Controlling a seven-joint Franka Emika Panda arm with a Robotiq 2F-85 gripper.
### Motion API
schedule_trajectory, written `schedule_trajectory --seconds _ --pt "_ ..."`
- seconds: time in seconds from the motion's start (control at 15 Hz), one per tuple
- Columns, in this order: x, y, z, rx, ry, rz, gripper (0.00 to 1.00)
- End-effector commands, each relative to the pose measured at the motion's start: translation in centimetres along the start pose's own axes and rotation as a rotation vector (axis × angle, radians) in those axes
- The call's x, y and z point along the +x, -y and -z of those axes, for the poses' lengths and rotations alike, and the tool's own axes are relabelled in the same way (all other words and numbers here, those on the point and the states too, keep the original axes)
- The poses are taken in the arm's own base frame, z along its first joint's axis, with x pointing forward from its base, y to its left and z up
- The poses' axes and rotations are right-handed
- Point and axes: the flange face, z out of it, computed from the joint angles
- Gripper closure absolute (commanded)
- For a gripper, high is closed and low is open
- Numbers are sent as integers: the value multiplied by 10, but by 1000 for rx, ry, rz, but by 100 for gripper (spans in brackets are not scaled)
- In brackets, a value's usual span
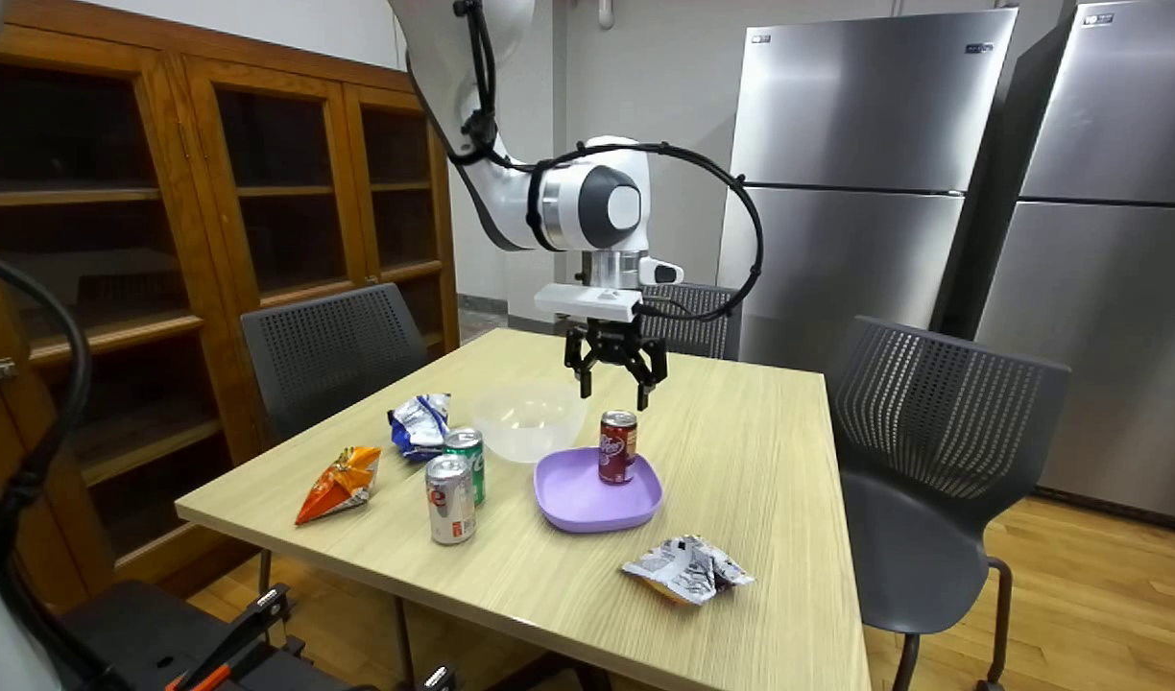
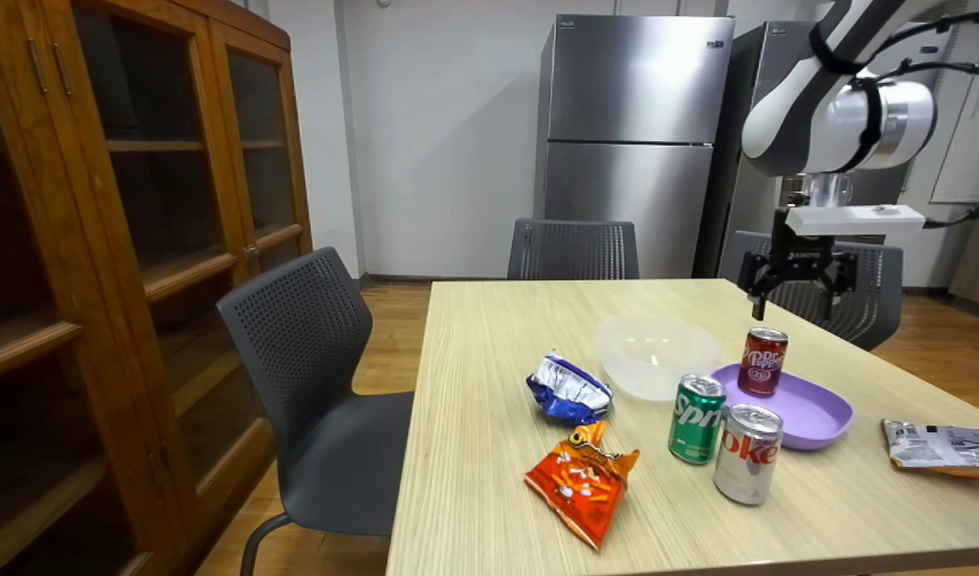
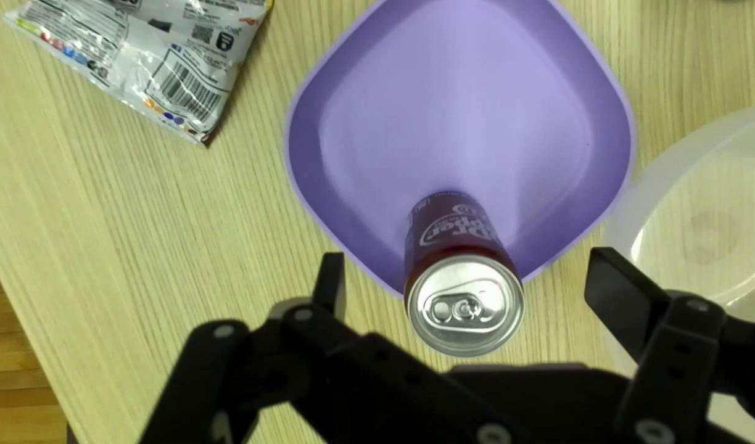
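The tool (image 1: 613, 393) is hanging above the counter (image 1: 760, 480), its fingers (image 3: 331, 283) standing wide apart. Just below, and apart from them, the red Dr Pepper can (image 1: 617, 449) is standing upright; in the wrist view its top is showing between the two fingers. The can is resting in the purple plate (image 1: 573, 494), toward one corner. A translucent bowl (image 1: 520, 446) is sitting just beside the plate; contact cannot be told. On the plate's opposite side a silver packet (image 1: 688, 569) is lying flat. A green Sprite can (image 2: 696, 420) and a silver Coke can (image 2: 748, 458) are standing upright, close together, near the plate. Farther from the tool, a crumpled blue-and-silver bag (image 2: 569, 392) and an orange snack bag (image 2: 581, 488) are lying near each other.
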Motion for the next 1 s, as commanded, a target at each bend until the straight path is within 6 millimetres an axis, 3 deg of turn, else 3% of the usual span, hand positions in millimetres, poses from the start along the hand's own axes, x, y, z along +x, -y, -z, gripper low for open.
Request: schedule_trajectory --seconds 0.0,0.4,0.93 --pt "-49 1 19 2 -19 48 0" --pt "-104 20 35 1 -26 94 0" --pt "-170 84 47 8 -11 180 0"
